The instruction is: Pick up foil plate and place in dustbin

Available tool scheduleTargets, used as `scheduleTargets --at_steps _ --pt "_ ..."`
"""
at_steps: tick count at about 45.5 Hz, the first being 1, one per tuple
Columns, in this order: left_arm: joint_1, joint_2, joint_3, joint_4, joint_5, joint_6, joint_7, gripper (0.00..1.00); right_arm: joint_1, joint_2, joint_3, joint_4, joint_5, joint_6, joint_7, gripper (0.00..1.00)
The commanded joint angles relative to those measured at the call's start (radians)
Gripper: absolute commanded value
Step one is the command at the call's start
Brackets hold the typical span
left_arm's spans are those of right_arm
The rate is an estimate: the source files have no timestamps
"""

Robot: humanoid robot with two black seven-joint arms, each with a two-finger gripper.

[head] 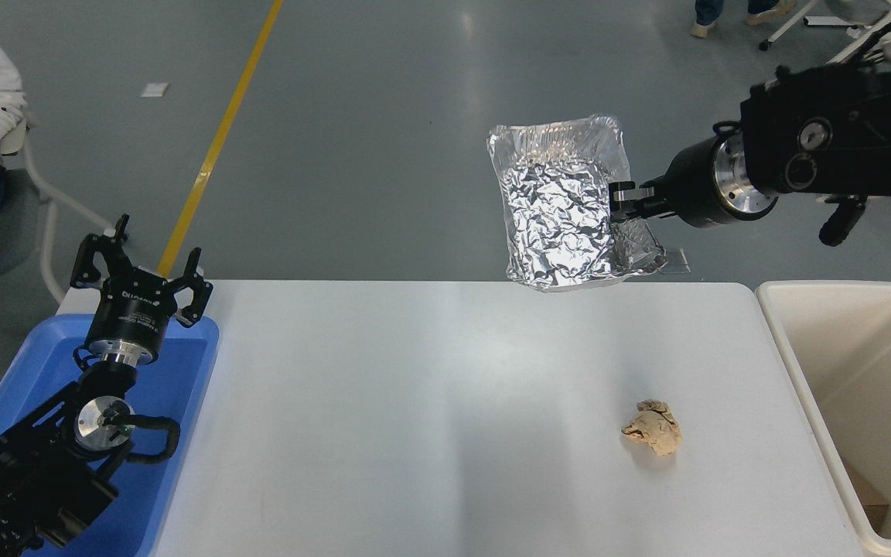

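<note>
The right gripper [622, 198] clamps the right rim of the foil plate [558, 209], holding it high above the table's [414, 418] far edge. The left gripper [141, 272] rests with fingers spread over the blue tray [182, 387] at the table's left end.
</note>
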Motion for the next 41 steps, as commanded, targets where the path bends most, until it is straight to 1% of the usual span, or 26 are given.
scheduleTargets --at_steps 1,12,23,26,34,37,41 --pt "0.0 0.0 0.0 -0.001 0.0 0.001 0.0 0.99 0.048 -0.071 0.009 0.0 0.001 0.049 0.002 0.0" --pt "0.0 0.0 -0.001 -0.001 0.0 0.0 0.0 0.99 0.016 -0.106 -0.012 -0.064 0.004 0.04 -0.008 0.0" --pt "0.0 0.0 0.0 -0.001 0.0 0.0 0.0 0.99 -0.152 -0.171 -0.009 -0.308 0.016 0.039 -0.01 0.0" --pt "0.0 0.0 0.0 -0.001 0.0 0.0 0.0 0.99 -0.218 -0.175 -0.008 -0.409 0.062 0.039 -0.01 0.0" --pt "0.0 0.0 -0.001 -0.001 0.0 0.0 0.0 0.99 -0.436 -0.168 -0.008 -0.648 0.279 0.037 -0.011 0.0" --pt "0.0 0.0 -0.001 -0.001 0.0 0.0 0.0 0.99 -0.496 -0.166 -0.009 -0.701 0.329 0.036 -0.013 0.0" --pt "0.0 0.0 -0.001 -0.001 0.0 0.0 0.0 0.99 -0.56 -0.166 -0.009 -0.748 0.362 0.03 -0.013 0.0"
